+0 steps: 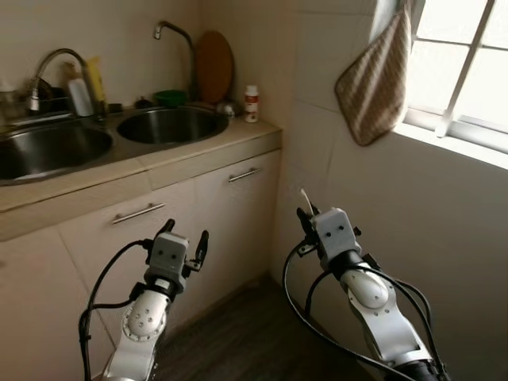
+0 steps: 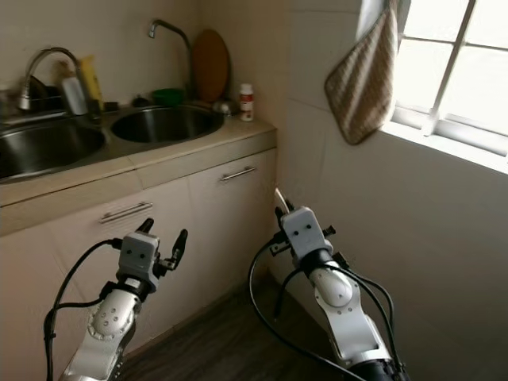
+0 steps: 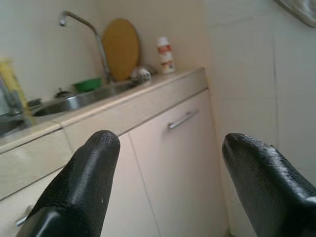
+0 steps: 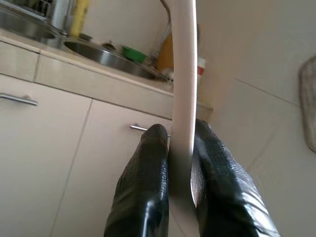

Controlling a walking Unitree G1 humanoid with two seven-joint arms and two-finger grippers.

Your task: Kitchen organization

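1. Right wrist view: right gripper clamps a thin white strip, held below the counter.
2. Left gripper jaws wide, holding nothing, near cabinet door.
3. Right sink on counter looks empty; green bowl behind it, contents unclear.

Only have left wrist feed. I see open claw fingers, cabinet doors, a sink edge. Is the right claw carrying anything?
Observer: Yes. The right claw is shut on a thin white utensil, flat and pale, sticking up past the fingers.
Operator: Which utensil?
Observer: Cannot tell; its far end runs out of the right wrist view.
Operator: One sink or two?
Observer: Two basins: left basin and right basin, each with its own tap.
Operator: Anything on the wall beside me?
Observer: A striped cloth hangs by the window, above the right arm.
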